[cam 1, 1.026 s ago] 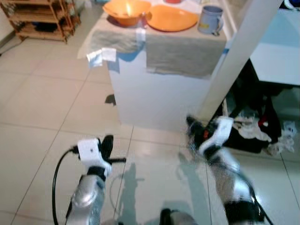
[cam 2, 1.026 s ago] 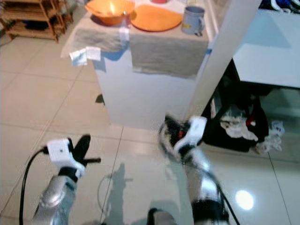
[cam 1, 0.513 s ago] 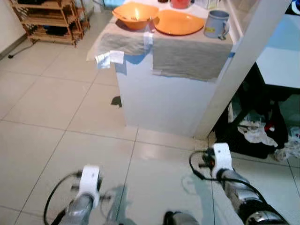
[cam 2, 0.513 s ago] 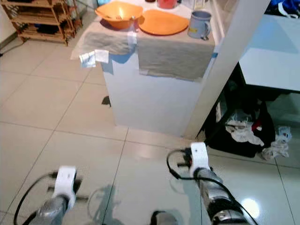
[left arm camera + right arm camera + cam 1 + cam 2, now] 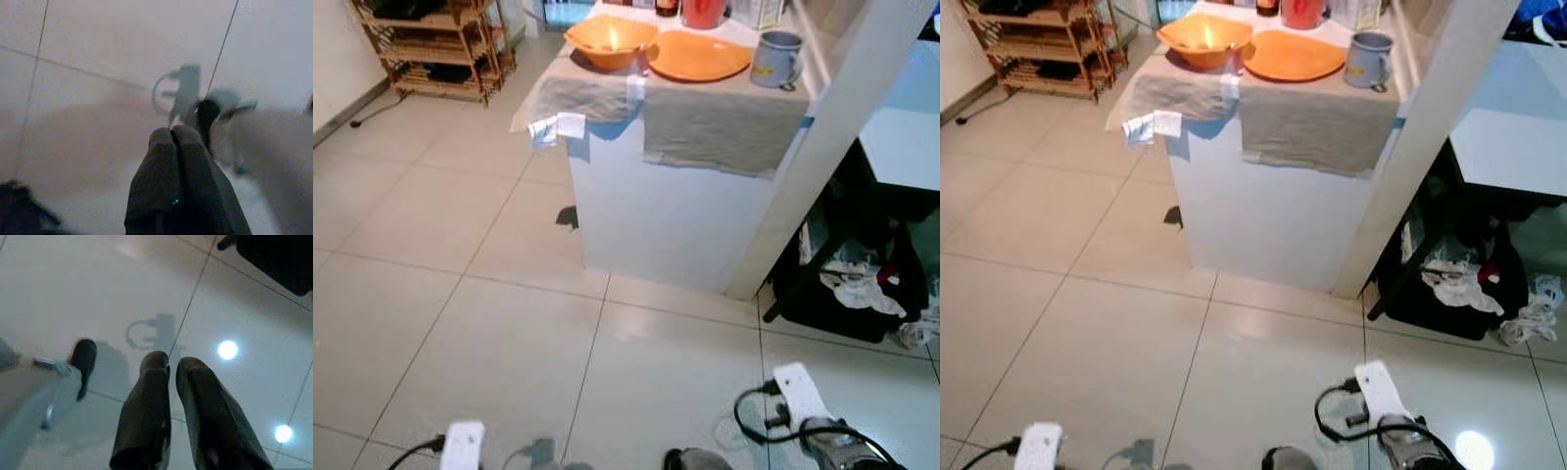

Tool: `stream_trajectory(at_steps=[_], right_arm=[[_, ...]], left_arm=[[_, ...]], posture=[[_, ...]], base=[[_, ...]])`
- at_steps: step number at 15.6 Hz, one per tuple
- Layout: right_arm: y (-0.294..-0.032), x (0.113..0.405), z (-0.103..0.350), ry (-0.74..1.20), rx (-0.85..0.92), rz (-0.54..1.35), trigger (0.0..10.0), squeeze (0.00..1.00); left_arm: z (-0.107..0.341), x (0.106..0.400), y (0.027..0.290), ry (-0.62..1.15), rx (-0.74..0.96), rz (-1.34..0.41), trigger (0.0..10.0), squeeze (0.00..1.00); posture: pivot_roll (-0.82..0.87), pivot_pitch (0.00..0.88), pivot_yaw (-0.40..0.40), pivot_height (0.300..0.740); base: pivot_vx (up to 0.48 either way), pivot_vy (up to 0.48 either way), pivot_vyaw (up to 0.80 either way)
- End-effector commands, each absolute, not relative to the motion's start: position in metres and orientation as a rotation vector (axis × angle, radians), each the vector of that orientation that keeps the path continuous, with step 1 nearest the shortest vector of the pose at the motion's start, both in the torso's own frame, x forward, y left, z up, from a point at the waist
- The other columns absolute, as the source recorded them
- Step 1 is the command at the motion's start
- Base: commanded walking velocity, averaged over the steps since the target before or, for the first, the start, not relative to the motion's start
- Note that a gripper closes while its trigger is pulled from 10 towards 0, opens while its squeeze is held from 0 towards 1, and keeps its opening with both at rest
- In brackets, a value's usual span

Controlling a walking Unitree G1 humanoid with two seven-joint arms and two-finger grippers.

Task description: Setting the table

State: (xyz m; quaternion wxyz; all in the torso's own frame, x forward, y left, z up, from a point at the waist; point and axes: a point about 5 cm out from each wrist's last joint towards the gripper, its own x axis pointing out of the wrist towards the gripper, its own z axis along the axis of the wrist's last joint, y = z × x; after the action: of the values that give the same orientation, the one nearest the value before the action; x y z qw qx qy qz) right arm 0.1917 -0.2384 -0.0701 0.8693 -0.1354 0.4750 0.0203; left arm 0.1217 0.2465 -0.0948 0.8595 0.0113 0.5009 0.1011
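Note:
An orange bowl (image 5: 610,39), an orange plate (image 5: 698,56) and a grey-blue mug (image 5: 775,59) stand on a white counter (image 5: 666,215) draped with a beige cloth (image 5: 724,122). A red cup (image 5: 703,10) stands behind the plate. Both arms hang low near me, far from the counter. Their white wrist modules sit at the lower edge, left (image 5: 462,446) and right (image 5: 800,392). My left gripper (image 5: 172,134) points at the floor tiles with its fingers pressed together and nothing held. My right gripper (image 5: 172,363) also points at the floor, its fingers nearly touching and holding nothing.
A wooden shelf rack (image 5: 431,44) stands at the back left. A slanted white post (image 5: 822,147) rises right of the counter, with a black bag and crumpled cloths (image 5: 862,294) at its foot under a white table (image 5: 911,137). Pale tiled floor (image 5: 460,294) lies between me and the counter.
Both arms have dropped from in front of me to the bottom edge. The camera has shifted, so the counter now sits lower in the picture with more of its top showing.

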Motion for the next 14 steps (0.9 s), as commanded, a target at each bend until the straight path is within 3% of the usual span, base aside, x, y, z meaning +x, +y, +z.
stream_trajectory(at_steps=[1,8,11,14], right_arm=[[-0.239,0.198,-0.067,0.962,-0.212,-0.006,10.0,1.00],[-0.240,0.227,-0.049,0.855,-0.116,-0.038,10.0,1.00],[-0.212,0.271,-0.020,0.637,0.233,0.044,10.0,1.00],[-0.213,0.285,-0.007,0.543,0.346,-0.051,10.0,1.00]], left_arm=[[-0.091,0.129,0.251,0.985,-0.082,0.278,10.0,1.00],[-0.064,0.175,0.268,0.779,-0.139,0.284,10.0,1.00],[-0.037,0.219,0.260,0.521,-0.383,0.229,10.0,1.00],[-0.029,0.231,0.255,0.413,-0.580,0.213,10.0,1.00]], posture=[[-0.03,0.056,0.009,0.740],[-0.02,0.039,-0.001,0.740],[-0.03,0.044,0.001,0.740],[-0.03,0.045,0.002,0.740]], base=[[0.000,0.000,0.00],[0.000,0.000,0.00],[0.000,0.000,0.00],[0.000,0.000,0.00]])
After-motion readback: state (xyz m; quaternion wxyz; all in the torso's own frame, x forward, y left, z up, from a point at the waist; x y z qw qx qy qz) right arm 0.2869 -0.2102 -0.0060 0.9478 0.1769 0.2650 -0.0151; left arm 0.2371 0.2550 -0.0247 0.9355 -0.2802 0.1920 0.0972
